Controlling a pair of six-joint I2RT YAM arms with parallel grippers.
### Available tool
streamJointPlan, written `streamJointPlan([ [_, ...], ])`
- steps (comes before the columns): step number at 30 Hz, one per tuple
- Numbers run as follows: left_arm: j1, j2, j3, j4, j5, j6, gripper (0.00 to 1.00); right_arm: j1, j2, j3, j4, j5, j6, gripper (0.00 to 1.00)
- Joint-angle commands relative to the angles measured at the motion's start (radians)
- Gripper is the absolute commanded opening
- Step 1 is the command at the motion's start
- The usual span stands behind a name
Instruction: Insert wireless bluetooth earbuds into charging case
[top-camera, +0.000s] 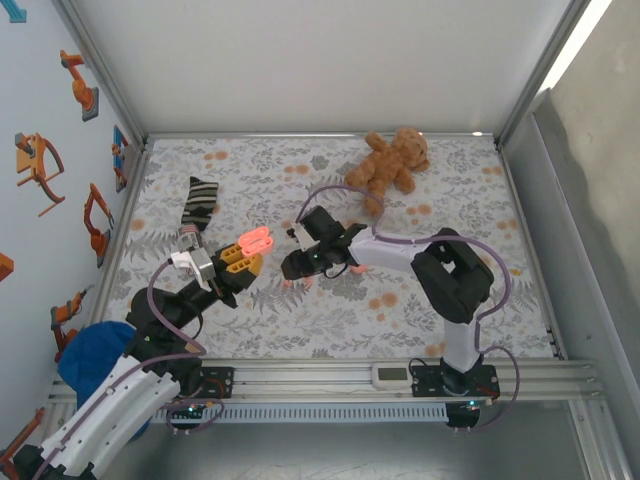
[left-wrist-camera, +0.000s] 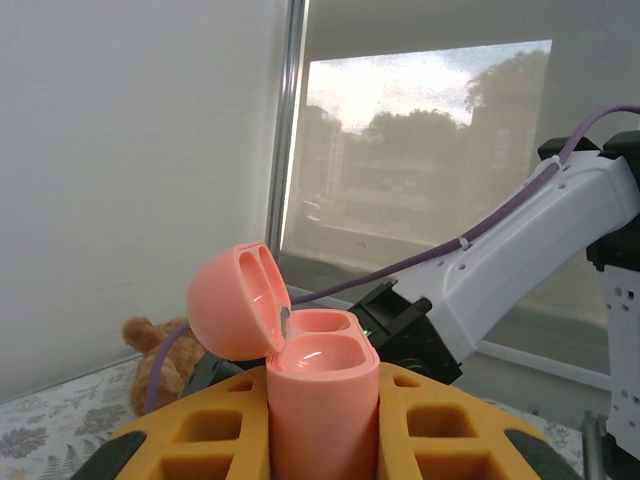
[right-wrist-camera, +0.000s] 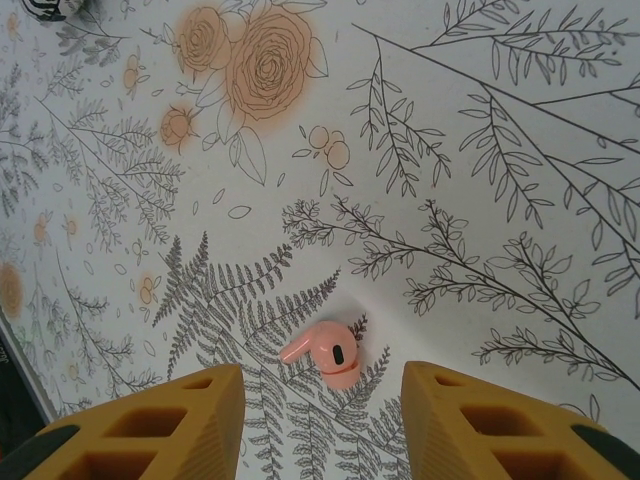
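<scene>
My left gripper (top-camera: 238, 264) is shut on the pink charging case (top-camera: 255, 240), holding it upright above the cloth. In the left wrist view the case (left-wrist-camera: 322, 385) stands between the yellow fingers (left-wrist-camera: 200, 430), its lid (left-wrist-camera: 235, 300) swung open to the left and both wells bare. One salmon-pink earbud (right-wrist-camera: 330, 352) lies on the flower-print cloth in the right wrist view. My right gripper (right-wrist-camera: 320, 378) is low over it and open, a yellow finger (right-wrist-camera: 190, 415) on each side, neither touching it. From above, the right gripper (top-camera: 298, 268) sits just right of the case, with a pink earbud (top-camera: 357, 268) beside the arm.
A brown teddy bear (top-camera: 388, 165) lies at the back right and a striped sock (top-camera: 198, 205) at the back left. A blue object (top-camera: 92, 360) sits off the cloth's front left corner. The right arm's white link (left-wrist-camera: 520, 250) is well to the right of the case.
</scene>
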Motion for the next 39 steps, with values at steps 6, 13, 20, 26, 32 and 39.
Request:
streamJointPlan([
  [6,-0.003,-0.011,-0.007,0.009,-0.006,0.012,0.00,0.044,0.051,0.061,-0.041,0.069,0.005,0.43],
  [13,-0.003,-0.020,-0.008,0.002,-0.009,0.014,0.00,0.058,0.099,0.098,-0.065,0.088,-0.009,0.42],
  [20,-0.002,-0.026,-0.009,-0.002,-0.010,0.015,0.00,0.068,0.124,0.119,-0.079,0.090,-0.018,0.41],
  [26,-0.004,-0.025,-0.010,-0.002,-0.010,0.015,0.00,0.073,0.129,0.124,-0.104,0.104,-0.029,0.39],
  [32,-0.003,-0.024,-0.008,-0.001,-0.010,0.015,0.00,0.079,0.147,0.139,-0.137,0.115,-0.042,0.35],
  [39,-0.003,-0.025,-0.010,-0.004,-0.013,0.016,0.00,0.088,0.154,0.152,-0.171,0.142,-0.060,0.33],
])
